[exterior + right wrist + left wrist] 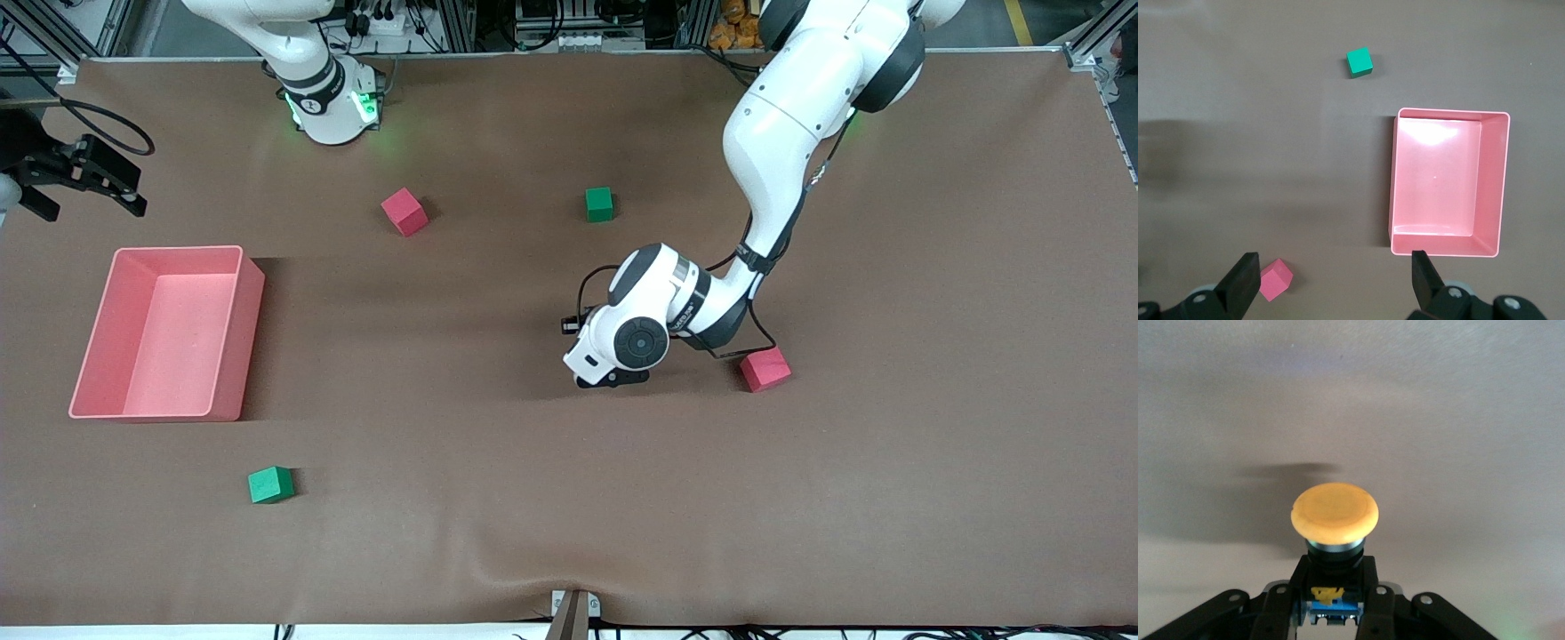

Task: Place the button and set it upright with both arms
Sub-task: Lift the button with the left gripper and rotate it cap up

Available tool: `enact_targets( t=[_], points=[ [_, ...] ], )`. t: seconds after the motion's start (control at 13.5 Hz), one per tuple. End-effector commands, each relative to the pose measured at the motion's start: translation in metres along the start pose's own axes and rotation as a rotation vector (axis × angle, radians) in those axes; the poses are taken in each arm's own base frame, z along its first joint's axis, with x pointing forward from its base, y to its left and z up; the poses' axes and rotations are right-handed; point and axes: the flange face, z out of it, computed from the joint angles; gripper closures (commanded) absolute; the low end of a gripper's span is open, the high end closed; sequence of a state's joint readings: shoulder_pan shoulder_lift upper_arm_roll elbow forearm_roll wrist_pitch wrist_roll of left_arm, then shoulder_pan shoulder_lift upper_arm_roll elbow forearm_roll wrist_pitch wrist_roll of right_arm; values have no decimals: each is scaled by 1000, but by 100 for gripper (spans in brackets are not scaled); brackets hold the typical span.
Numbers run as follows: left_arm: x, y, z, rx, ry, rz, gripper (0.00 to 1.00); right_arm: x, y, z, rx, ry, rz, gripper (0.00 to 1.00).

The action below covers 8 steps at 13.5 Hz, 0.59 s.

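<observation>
My left gripper (1335,581) is shut on the button (1335,513), gripping its black-and-blue body while the round orange cap points away from the wrist. In the front view the left gripper (613,377) sits low over the middle of the brown table, and the hand hides the button there. My right gripper (1333,267) is open and empty. It waits high over the right arm's end of the table (89,178), above the mat between a pink bin and a red cube.
A pink bin (252,307) stands toward the right arm's end and also shows in the right wrist view (1448,113). Red cubes (404,212) (765,369) and green cubes (599,204) (270,484) lie scattered. One red cube lies beside the left wrist.
</observation>
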State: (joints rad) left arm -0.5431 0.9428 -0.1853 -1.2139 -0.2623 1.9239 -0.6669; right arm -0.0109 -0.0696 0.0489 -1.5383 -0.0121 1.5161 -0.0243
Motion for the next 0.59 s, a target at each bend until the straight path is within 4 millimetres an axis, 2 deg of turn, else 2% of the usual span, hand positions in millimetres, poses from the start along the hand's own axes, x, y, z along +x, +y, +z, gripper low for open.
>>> enact_targets(
  t=[0.0,0.15,0.3,0.37,0.52],
  points=[
    [-17,15,-19,-18,32,-33,100,-5,3,-6,-1,-8,3,0],
    [-38,42,-30,-32,122,-39,100,-5,2,-5,0,-12,1,0],
    [-50,63,-32,-45,234,-83,100,-6,2,-5,1,-23,1,0],
    [-53,68,-41,-63,276,-90,100,-7,2,-4,1,-31,1,0],
    [-71,89,-37,-57,368,-60,100,-7,2,-3,1,-34,1,0]
  ],
)
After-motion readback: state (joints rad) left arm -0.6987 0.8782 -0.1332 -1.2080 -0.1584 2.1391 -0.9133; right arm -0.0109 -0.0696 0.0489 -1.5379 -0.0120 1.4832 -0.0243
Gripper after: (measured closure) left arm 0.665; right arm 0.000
